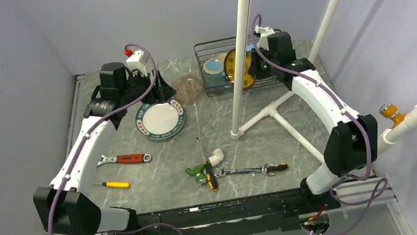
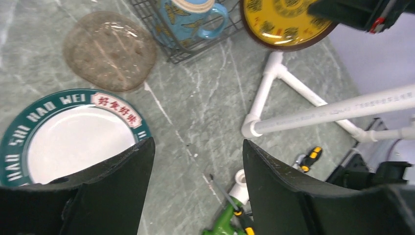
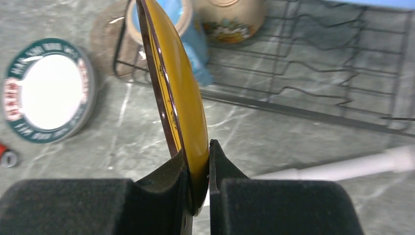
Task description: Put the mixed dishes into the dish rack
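Note:
My right gripper [image 3: 198, 156] is shut on the lower rim of the dark yellow-centred plate [image 3: 173, 83], which it holds on edge at the black wire dish rack [image 3: 303, 83]. Inside the rack stand the teal mug [image 3: 188, 29] and a cream flowered bowl [image 3: 230, 17]. The white plate with the dark green rim [image 1: 161, 121] lies flat on the table. My left gripper [image 2: 195, 147] hangs open and empty high above that plate's far right edge [image 2: 73, 137]. In the top view the right gripper [image 1: 253, 64] sits at the rack [image 1: 211, 45].
A brownish translucent round dish [image 1: 189, 88] lies between the green-rimmed plate and the rack. A white pipe frame [image 1: 274, 114] stands right of centre, with an upright pole crossing the rack. Wrenches and screwdrivers [image 1: 208, 170] lie near the front, with a red-handled one [image 1: 128, 159] on the left.

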Tool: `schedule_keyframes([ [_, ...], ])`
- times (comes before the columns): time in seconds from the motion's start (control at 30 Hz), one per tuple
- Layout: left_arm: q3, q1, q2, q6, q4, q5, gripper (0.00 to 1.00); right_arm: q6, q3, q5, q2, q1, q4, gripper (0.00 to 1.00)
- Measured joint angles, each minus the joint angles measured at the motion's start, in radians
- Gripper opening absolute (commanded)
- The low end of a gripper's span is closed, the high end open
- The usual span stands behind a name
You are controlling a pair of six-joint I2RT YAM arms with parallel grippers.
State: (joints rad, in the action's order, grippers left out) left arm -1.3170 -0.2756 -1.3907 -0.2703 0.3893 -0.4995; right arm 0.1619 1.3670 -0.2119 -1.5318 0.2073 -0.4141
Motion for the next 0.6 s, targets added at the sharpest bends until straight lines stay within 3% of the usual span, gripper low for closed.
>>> schedule_keyframes([
  [0.27,0.073,-0.006,0.059,0.065,-0.003,0.080,0.71,-0.292,0.012,0.194,0.020,0.000,0.002,0.00],
  [0.6,0.089,-0.028,0.087,0.074,-0.003,0.111,0.70,-0.707,-0.048,0.235,0.058,-0.007,0.137,0.00],
])
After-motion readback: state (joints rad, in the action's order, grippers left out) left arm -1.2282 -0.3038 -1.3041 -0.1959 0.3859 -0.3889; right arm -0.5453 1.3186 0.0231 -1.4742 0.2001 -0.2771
